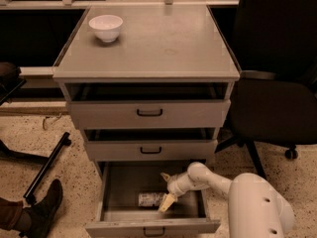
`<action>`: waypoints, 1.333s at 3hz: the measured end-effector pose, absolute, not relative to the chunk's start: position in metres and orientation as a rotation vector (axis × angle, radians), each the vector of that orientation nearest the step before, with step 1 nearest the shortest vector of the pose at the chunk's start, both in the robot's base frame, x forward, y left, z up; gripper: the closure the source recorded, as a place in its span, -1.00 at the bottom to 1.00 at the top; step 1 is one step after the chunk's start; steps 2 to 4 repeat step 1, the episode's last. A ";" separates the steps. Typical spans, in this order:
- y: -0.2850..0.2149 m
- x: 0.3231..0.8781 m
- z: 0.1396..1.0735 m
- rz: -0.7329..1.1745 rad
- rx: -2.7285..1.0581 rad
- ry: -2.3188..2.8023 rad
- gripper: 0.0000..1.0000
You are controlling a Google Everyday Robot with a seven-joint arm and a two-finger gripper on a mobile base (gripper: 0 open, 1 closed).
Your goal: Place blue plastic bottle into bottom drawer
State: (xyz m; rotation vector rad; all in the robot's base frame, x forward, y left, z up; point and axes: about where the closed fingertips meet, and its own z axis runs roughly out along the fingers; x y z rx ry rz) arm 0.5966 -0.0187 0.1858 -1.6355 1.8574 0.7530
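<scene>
— While the bottom drawer [124,182] is standing pulled out, where is the bottle [150,199] lying?

— It is lying on its side on the drawer's floor, toward the front and about midway across, with its length running left to right.

— Is the pincer [166,189] holding it?

— No. The pincer is hanging inside the drawer, just right of the bottle, with its fingers [167,203] spreading wide. One is pointing up toward the back. The other is pointing down toward the front, and its tip is sitting just beside the bottle's right end. Whether that tip is touching the bottle cannot be told. Nothing is sitting between the fingers.

— And the arm [210,179]?

— It is reaching in from the right, over the drawer's side wall.

— What is surrounding all this?

— The two upper drawers [188,114] are standing slightly open. A bowl [105,27] is sitting on the worktop [163,38] near the back left corner. A chair [277,103] is standing to the right of the cabinet, and a boot [42,207] is resting on the floor at the lower left.
</scene>
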 end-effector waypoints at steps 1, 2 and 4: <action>-0.019 0.597 0.186 0.753 -1.636 1.857 -1.00; -0.019 0.597 0.186 0.753 -1.636 1.857 -1.00; -0.019 0.597 0.186 0.753 -1.636 1.857 -1.00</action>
